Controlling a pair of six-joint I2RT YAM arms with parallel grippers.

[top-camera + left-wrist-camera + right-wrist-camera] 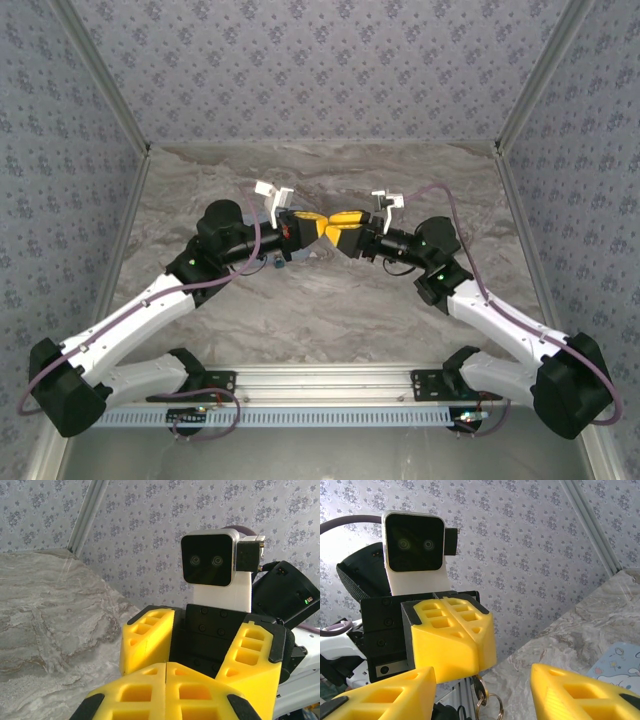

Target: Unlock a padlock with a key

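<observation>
Two grippers meet above mid-table. Left gripper has its jaws together, and a key ring dangles beneath, apparently pinched. Right gripper has its jaws apart, flanking it. Step, as I judge it: key handover. Next, the right jaws must close on the ring. Padlock's place: cannot tell. Tin carries a cartoon, no legible writing.

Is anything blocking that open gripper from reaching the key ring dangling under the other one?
Nothing visible does. The key ring hangs free below the shut left gripper, straight ahead of the right gripper, whose fingers are spread to either side.
</observation>
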